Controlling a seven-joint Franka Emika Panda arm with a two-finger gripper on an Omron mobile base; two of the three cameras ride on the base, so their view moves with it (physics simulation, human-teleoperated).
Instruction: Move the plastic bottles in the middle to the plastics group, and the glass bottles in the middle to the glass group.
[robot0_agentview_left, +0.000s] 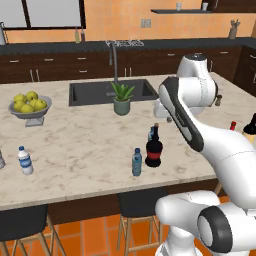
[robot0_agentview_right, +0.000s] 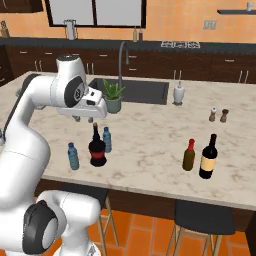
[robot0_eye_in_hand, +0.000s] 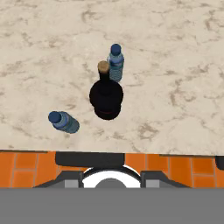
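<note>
The gripper (robot0_agentview_right: 82, 118) hangs above the marble counter (robot0_agentview_left: 85, 145), pointing down, and the cluster of three middle bottles stands just below and in front of it; in the hand view the dark glass bottle (robot0_eye_in_hand: 106, 95) sits at about twelve o'clock from the fingertips, close to the picture's centre, seen almost straight down its neck. That makes its long axis upright, running toward the camera, so my judgement is that a grasp on it calls for a near-vertical descent onto the neck or a drop beside the body. One small blue water bottle (robot0_eye_in_hand: 115, 62) stands just beyond it at about one o'clock, nearly touching in that view, and the second blue water bottle (robot0_eye_in_hand: 63, 121) stands at about ten o'clock from the fingertips, set apart from the other two. I cannot tell whether the fingers are apart or together; nothing is held between them. The dark bottle (robot0_agentview_right: 97, 146) is near-black with a bulbous body, narrow neck and red label band, taller than the translucent blue-capped pair. The clear white-labelled bottle (robot0_agentview_left: 25, 160) waits far along the counter at nine o'clock in the left base view; the brown red-capped bottle (robot0_agentview_right: 189, 155) and wine bottle (robot0_agentview_right: 208, 157) stand at three o'clock in the right base view.
</note>
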